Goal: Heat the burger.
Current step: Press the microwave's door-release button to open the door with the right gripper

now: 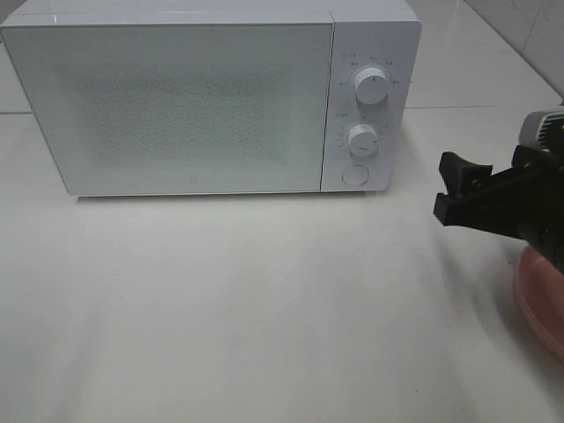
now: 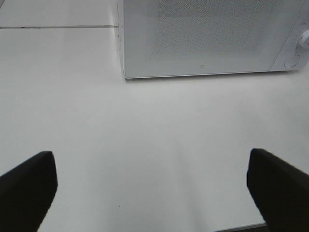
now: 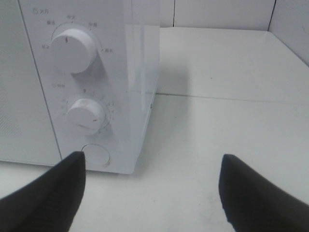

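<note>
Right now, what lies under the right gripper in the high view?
Part of a pink plate shows below the right gripper, on the white table. The gripper and the picture's edge hide the rest, so whether anything lies on it cannot be seen.

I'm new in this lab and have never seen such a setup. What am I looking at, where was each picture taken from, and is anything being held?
This is a robot with two arms, each ending in black jaws for grasping. One picture comes from a camera mounted high, looking down on a white table. The other two come from cameras on the wrists; the dark shapes at their edges are each arm's own jaws. On the table stands a white microwave, door closed, with two knobs and a round button. At the right of the high view the right arm blocks most of a pink plate from sight. Both pairs of jaws stand open with nothing between them. No burger shows in any picture.
</note>
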